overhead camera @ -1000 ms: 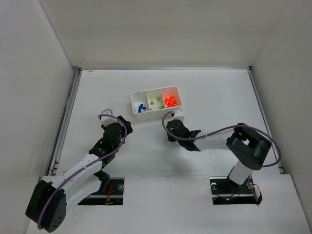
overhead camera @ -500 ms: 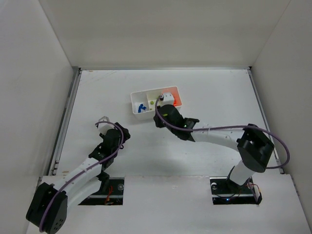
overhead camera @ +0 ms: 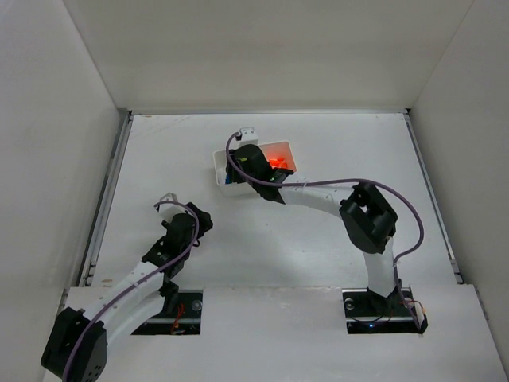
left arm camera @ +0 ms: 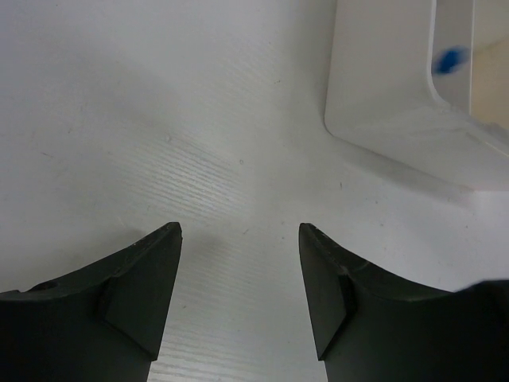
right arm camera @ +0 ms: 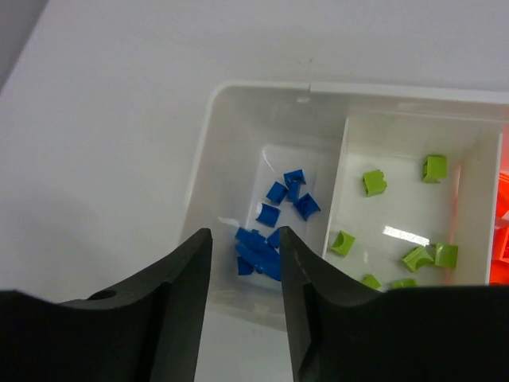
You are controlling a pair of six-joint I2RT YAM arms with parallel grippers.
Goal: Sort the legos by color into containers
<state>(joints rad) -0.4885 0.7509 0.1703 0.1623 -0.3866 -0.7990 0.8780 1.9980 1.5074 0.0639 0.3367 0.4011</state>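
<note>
Drop likely finishing: your right claw [right arm camera: 244, 239] is hovering spread and empty over blue legos [right arm camera: 288, 193] in the tray's [right arm camera: 358, 89] 1st compartment [right arm camera: 213, 159]; left claw [left arm camera: 238, 231] is hanging spread. Next, seek a loose lego.

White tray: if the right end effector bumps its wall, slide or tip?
Probably slides: thin-walled plastic tray with little load, on a smooth table. Tipping seems unlikely; it looks low and wide. Blue bricks may skid on its glossy floor.

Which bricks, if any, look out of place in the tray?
Nothing stands out. In the tray, blue bricks share one compartment, green bricks the next, orange bricks the third, which is partly hidden.
</note>
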